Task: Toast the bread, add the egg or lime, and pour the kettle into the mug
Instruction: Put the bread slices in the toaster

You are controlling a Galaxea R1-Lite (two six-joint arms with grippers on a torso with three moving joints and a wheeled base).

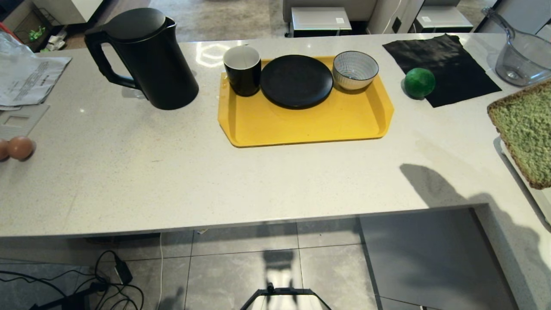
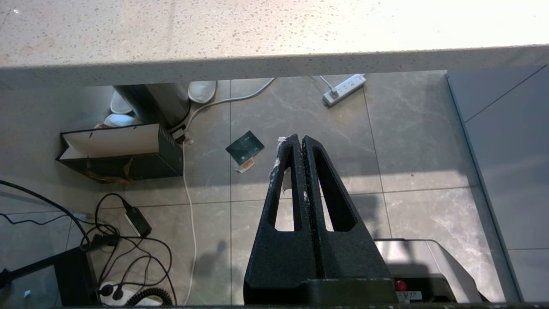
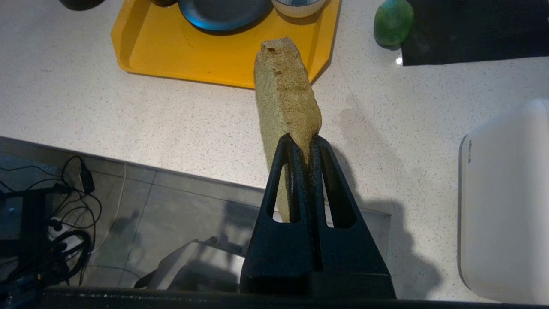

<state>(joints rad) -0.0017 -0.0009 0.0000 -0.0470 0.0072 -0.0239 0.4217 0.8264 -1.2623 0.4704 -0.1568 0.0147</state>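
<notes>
My right gripper [image 3: 303,141] is shut on the bread [image 3: 285,90], a thick pale green slice with a tan crust, held edge-on above the counter's front right. The same bread [image 1: 526,129] fills the right edge of the head view; the gripper itself is outside it. The black kettle [image 1: 146,56] stands at the back left. The black mug [image 1: 242,69] with a white inside sits on the yellow tray [image 1: 310,125]. The lime [image 1: 419,82] lies beside a black cloth. An egg [image 1: 20,147] rests at the far left. My left gripper [image 2: 299,139] hangs shut and empty in front of the counter edge.
A black plate [image 1: 296,80] and a striped bowl [image 1: 355,69] share the tray. A clear glass jug [image 1: 518,56] stands at the back right. A white appliance [image 3: 506,197] sits at the right, under the bread. Papers [image 1: 26,82] lie at the far left.
</notes>
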